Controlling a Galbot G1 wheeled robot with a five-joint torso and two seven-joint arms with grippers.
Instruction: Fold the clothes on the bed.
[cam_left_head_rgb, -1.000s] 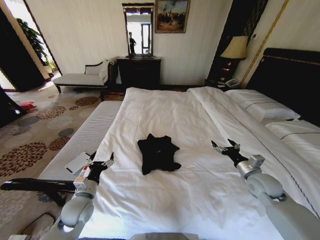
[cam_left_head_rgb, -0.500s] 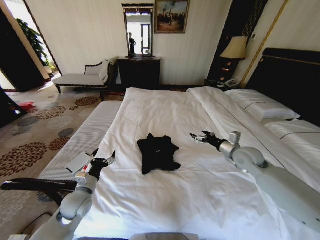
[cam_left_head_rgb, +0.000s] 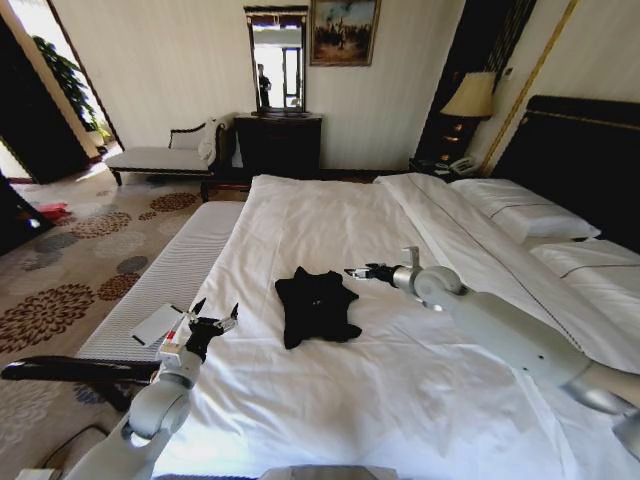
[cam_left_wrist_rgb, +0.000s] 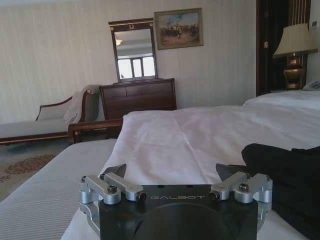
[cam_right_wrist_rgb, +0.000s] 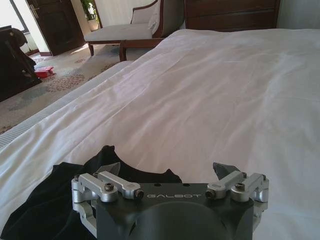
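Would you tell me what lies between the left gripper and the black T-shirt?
Bare white sheet of the bed separates left gripper from T-shirt, in the head view.

A crumpled black T-shirt lies mid-mattress on the white-sheeted bed.

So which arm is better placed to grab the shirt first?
Probably the right. The right gripper hovers with open jaws just beside the black T-shirt's far right edge, while the left gripper, also open, sits near the bed's left edge, well clear of it.

Spread right pincer above black T-shirt
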